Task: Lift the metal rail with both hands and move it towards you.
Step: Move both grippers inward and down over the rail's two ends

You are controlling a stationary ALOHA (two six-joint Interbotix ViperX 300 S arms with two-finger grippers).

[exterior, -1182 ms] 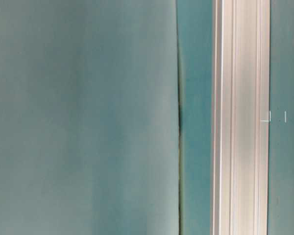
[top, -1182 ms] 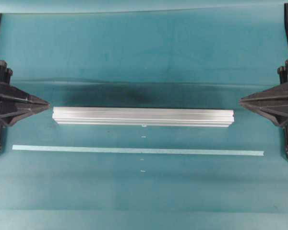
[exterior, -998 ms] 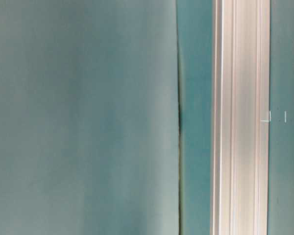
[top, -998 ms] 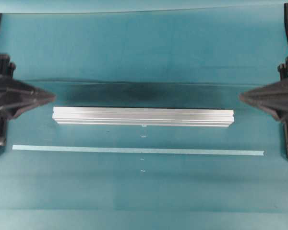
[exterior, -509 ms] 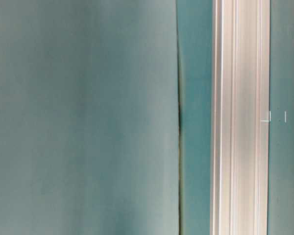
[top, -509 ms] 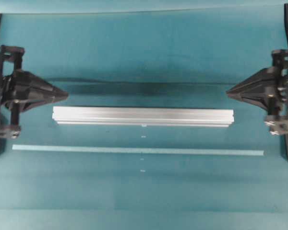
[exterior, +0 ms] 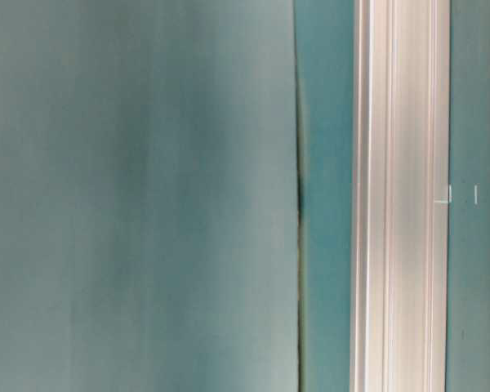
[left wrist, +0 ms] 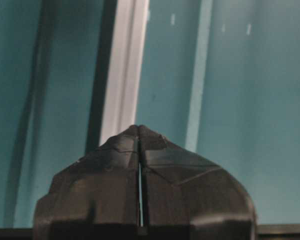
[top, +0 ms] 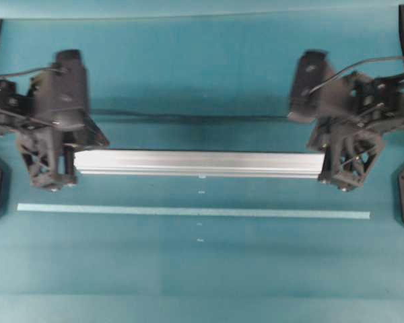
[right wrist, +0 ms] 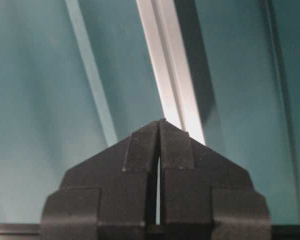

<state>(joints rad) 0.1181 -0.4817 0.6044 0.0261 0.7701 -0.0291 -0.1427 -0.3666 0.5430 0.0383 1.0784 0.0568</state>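
Overhead exterior view: your metal rail lies flat on the teal tabletop, long axis running left to right across mid-frame. Your left gripper crowds its left end, your right gripper its right end, equally near, both with fingers pressed together, holding nothing.

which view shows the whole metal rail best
The overhead view: the whole metal rail shows end to end, with a claw at each end. The table-level view shows only a close-up stretch; each wrist view shows it running away from shut claw tips.
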